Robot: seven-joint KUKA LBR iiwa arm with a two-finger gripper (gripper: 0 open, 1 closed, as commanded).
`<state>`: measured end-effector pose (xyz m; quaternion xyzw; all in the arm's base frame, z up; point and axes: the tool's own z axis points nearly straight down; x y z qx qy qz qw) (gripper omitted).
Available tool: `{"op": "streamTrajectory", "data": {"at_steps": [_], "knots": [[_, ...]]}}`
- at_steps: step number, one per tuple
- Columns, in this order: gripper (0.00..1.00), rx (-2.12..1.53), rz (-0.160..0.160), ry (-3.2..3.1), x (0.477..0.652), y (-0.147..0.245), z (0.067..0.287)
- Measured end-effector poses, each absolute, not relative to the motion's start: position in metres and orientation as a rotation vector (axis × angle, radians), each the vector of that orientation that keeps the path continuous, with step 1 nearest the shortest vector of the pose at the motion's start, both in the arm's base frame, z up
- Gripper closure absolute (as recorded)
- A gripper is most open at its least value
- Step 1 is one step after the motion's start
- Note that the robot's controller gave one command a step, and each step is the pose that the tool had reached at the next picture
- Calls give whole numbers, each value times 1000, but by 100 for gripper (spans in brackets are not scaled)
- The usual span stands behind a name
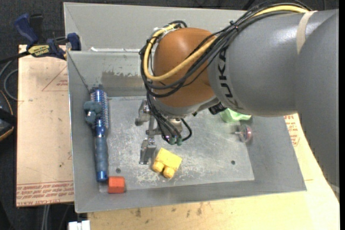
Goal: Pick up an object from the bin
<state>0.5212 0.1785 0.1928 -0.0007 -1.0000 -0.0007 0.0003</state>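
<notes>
The gripper [146,153] hangs just beside a small yellow block [166,163]; open or closed, I cannot tell. The block looks light and rigid, best pinched across flat sides.

Arm [280,62]: grey, reaching in from the right, cables [156,78] looped over orange wrist cover [180,62], gripper [147,149] pointing down beneath the cover.
</notes>
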Motion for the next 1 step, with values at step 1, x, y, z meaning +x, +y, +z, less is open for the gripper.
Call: {"op": "streamTrajectory", "data": {"at_steps": [1], "knots": [[0, -178, 3, -3132, 509, 130, 148]]}}
